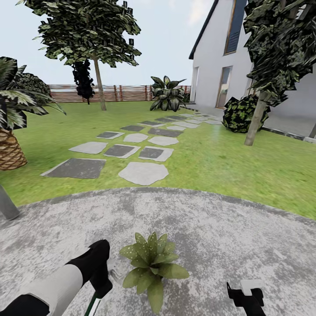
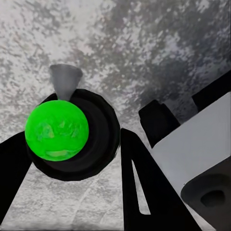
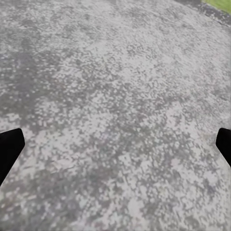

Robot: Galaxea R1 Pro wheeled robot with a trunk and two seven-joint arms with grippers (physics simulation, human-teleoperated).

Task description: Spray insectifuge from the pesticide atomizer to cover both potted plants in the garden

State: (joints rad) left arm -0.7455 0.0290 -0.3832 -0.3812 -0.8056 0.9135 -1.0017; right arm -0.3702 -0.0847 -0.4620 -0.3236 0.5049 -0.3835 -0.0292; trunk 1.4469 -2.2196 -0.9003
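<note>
One potted plant [image 1: 151, 263], a low rosette of pointed green leaves, sits on the grey stone patio [image 1: 210, 228] just in front of me, with a few whitish specks on its upper leaves. Its pot is hidden under the leaves. My left gripper [image 1: 102, 286] hangs just left of the plant, shut on the pesticide atomizer [image 2: 72, 137]. In the left wrist view the atomizer is a dark round body with a bright green top and a grey cone nozzle between the black fingers [image 2: 144, 187]. My right gripper [image 1: 245, 297] is low at the right, open over bare stone [image 3: 115, 144].
Grass and grey stepping stones [image 1: 142, 172] run ahead toward a white house [image 1: 224, 57]. A palm trunk [image 1: 8, 151] and a grey post [image 1: 6, 204] stand at the left. A thin tree [image 1: 256, 120] and dark bush [image 1: 239, 114] are on the right, with a wooden fence [image 1: 118, 93] at the back.
</note>
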